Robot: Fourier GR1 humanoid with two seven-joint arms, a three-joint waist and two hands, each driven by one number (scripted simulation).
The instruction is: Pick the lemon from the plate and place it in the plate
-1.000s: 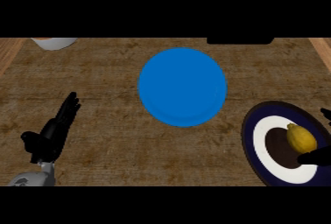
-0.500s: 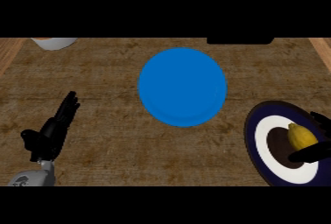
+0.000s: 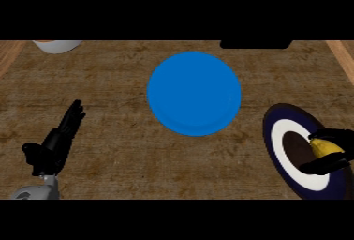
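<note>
A yellow lemon [image 3: 323,147] lies on the dark blue plate with a white ring [image 3: 278,145] at the right edge of the head view. My right hand [image 3: 335,150] is curled round the lemon, fingers above and thumb below, hiding most of it. A plain blue plate [image 3: 194,93] sits in the middle of the brown counter, bare. At the lower left, well away from both plates, my left hand [image 3: 56,143] rests open with its fingers straight and pointing up.
A white bowl [image 3: 56,45] shows at the top left edge, and a dark object [image 3: 255,44] sits at the top right. Wooden counter edges run along both upper corners.
My right hand has closed in round the lemon, which now shows less. The view has not drifted, and the ringed plate has barely moved. The left hand stays put.
</note>
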